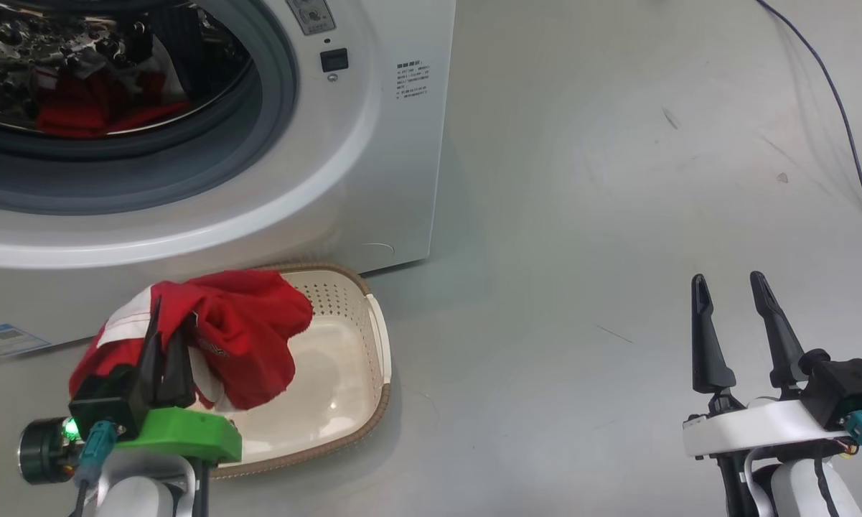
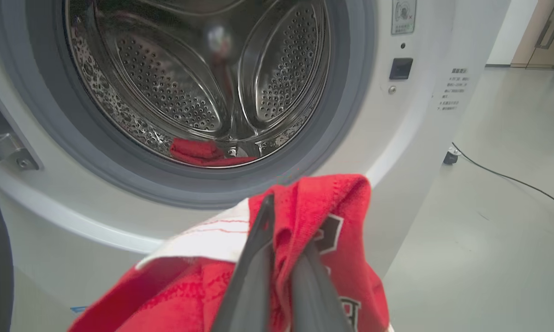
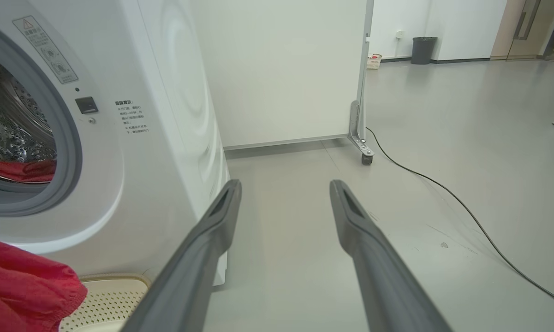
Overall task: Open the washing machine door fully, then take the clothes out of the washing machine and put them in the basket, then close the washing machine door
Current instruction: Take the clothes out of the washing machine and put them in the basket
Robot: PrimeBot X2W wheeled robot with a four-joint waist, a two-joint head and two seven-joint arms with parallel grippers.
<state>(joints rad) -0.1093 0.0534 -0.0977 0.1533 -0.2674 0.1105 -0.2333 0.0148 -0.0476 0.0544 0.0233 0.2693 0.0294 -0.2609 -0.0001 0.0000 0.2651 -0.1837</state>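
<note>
Two fingers of left gripper were clamped on a red garment, hanging over the left end of the basket. Basket sat on the floor just in front of the washing machine. Right gripper idle, fingers spread, empty, far right. Step: unloading, mid-transfer. Next, I'd say: lower, let go over the basket, then reach for the other red piece lying in the drum.
</note>
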